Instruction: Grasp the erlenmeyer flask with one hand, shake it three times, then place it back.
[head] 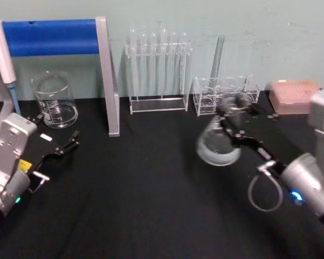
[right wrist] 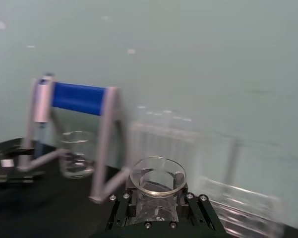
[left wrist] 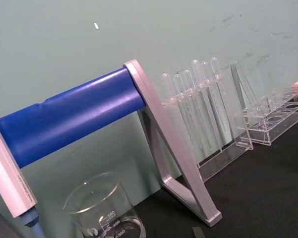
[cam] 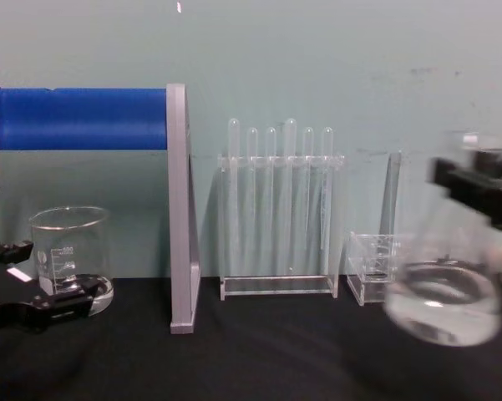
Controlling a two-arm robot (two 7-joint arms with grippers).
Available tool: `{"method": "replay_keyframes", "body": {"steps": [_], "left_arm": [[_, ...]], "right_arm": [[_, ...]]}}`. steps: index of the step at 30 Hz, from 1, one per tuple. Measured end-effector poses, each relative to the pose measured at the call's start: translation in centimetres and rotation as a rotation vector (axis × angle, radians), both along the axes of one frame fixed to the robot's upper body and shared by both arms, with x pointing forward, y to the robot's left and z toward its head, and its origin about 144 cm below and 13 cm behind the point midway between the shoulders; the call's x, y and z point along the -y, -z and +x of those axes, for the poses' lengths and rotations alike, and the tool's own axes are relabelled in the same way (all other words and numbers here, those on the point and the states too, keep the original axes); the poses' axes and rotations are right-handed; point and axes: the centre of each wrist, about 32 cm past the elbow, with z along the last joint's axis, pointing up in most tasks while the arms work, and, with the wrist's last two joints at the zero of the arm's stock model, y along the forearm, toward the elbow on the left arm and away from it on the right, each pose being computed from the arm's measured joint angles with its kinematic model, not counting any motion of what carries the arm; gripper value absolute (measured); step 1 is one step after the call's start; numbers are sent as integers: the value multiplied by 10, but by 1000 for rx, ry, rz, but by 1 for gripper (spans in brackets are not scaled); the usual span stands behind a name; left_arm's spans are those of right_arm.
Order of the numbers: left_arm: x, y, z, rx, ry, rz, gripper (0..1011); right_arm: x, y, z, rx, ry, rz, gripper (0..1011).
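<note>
Above black table (head: pixel 151 210), erlenmeyer flask (head: pixel 218 149) sits, apparently tilted, within right gripper (head: pixel 233 116).

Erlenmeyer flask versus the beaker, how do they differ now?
The erlenmeyer flask is conical with a narrow neck; the beaker is straight-sided and wide-mouthed. The flask is gripped at its neck by the right tool and tilted; the beaker stands upright on the table. Both are clear glass.
</note>
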Motion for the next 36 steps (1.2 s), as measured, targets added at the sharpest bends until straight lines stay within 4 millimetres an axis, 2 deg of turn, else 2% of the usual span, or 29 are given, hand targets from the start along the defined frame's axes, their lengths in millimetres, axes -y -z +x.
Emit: {"method": "replay_keyframes", "body": {"steps": [8, 16, 26, 36], "left_arm": [[0, 0, 0, 0, 0, 0, 1001], [0, 0, 0, 0, 0, 0, 1001], [0, 0, 0, 0, 0, 0, 1001], [0, 0, 0, 0, 0, 0, 1001]], "right_arm": [[19, 0, -20, -2, 147, -2, 449], [21, 0, -18, -7, 151, -4, 449], [-5, 2, 7, -19, -58, -13, 449], [-46, 5, 30, -30, -354, -21, 449]]}}
